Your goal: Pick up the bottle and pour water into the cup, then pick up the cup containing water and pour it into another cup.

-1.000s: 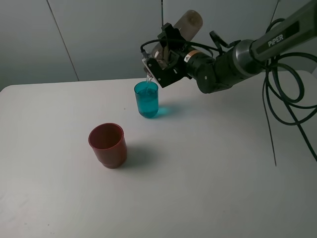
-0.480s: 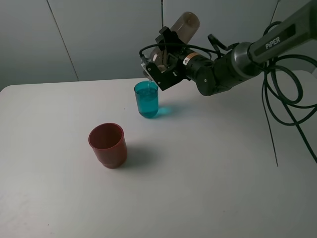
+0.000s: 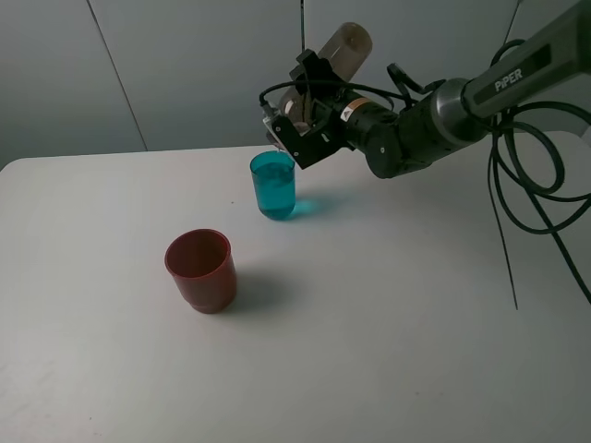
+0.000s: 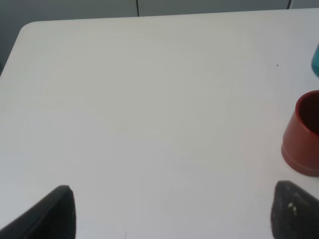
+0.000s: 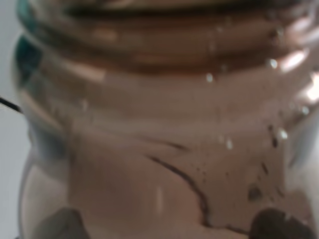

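Now right gripper is clamping the tilted bottle by its body, left gripper idling wide; likely light, stiff, wet-slick.

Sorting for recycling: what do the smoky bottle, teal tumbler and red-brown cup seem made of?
Tall smoky grey-brown bottle: likely glossy transparent plastic; droplets and bright highlights show through its ridged wall. Small teal tumbler: probably translucent plastic; light tints the white table teal beside it. Squat red-brown cup: seemingly opaque plastic, dull sheen, nothing shows through.
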Robot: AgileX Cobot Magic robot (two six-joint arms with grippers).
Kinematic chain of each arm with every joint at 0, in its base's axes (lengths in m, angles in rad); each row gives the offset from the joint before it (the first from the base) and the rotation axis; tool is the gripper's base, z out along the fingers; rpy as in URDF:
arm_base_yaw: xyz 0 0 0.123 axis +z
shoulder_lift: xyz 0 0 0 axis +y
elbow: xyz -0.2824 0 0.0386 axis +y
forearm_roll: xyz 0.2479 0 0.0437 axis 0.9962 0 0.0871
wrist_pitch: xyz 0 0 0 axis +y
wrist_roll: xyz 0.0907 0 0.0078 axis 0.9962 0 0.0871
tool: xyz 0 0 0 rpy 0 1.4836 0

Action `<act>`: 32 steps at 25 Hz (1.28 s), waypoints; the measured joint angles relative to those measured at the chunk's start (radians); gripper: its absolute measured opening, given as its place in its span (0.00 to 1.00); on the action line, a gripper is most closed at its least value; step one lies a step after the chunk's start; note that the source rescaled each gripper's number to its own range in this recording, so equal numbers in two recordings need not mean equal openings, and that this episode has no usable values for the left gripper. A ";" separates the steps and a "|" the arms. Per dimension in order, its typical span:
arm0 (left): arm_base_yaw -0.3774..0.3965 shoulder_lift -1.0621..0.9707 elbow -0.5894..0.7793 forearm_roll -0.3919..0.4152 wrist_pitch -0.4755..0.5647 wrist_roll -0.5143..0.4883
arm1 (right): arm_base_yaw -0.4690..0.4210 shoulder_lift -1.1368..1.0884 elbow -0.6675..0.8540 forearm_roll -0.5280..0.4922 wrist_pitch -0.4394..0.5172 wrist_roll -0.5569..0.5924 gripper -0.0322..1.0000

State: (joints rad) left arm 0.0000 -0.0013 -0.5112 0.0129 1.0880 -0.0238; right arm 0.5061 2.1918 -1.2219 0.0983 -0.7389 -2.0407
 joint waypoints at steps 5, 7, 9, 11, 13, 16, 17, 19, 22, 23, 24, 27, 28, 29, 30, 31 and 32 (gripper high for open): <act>0.000 0.000 0.000 0.000 0.000 0.000 | 0.002 -0.081 0.000 0.056 0.143 0.340 0.04; 0.000 0.000 0.000 0.000 0.000 0.000 | 0.002 -0.128 0.000 0.068 0.228 0.530 0.04; 0.000 0.000 0.000 0.000 0.000 0.000 | -0.003 -0.164 0.000 0.066 0.327 0.723 0.04; 0.000 0.000 0.000 0.000 0.000 0.000 | -0.020 -0.191 0.000 0.038 0.409 0.932 0.04; 0.000 0.000 0.000 0.000 0.000 0.000 | -0.046 -0.210 0.000 0.010 0.474 1.157 0.04; 0.000 0.000 0.000 0.000 0.000 0.000 | -0.091 -0.234 0.036 -0.073 0.459 1.449 0.04; 0.000 0.000 0.000 0.000 0.000 0.000 | -0.107 -0.242 0.063 -0.115 0.425 1.552 0.04; 0.000 0.000 0.000 0.000 0.000 0.000 | -0.135 -0.249 0.122 -0.203 0.305 1.743 0.04; 0.000 0.000 0.000 0.000 0.000 0.000 | -0.175 -0.248 0.229 -0.260 0.122 1.952 0.04; 0.000 0.000 0.000 0.000 0.000 0.000 | -0.181 -0.248 0.253 -0.263 0.082 1.982 0.04; 0.000 0.000 0.000 0.000 0.000 0.000 | -0.186 -0.248 0.274 -0.263 0.067 1.999 0.04; 0.000 0.000 0.000 0.000 0.000 0.000 | -0.197 -0.246 0.311 -0.261 0.044 2.009 0.04; 0.000 0.000 0.000 0.000 0.000 0.000 | -0.200 -0.245 0.315 -0.256 0.043 2.012 0.04; 0.000 0.000 0.000 0.000 0.000 0.000 | -0.203 -0.239 0.318 -0.246 0.041 2.014 0.04; 0.000 0.000 0.000 0.000 0.000 0.000 | -0.204 -0.233 0.320 -0.244 0.041 2.015 0.04; 0.000 0.000 0.000 0.000 0.000 0.000 | -0.206 -0.223 0.320 -0.242 0.037 2.016 0.04; 0.000 0.000 0.000 0.000 0.000 0.000 | -0.206 -0.211 0.320 -0.239 0.033 2.018 0.04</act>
State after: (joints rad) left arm 0.0000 -0.0013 -0.5112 0.0129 1.0880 -0.0238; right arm 0.3001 1.9809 -0.9021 -0.1410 -0.7058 -0.0228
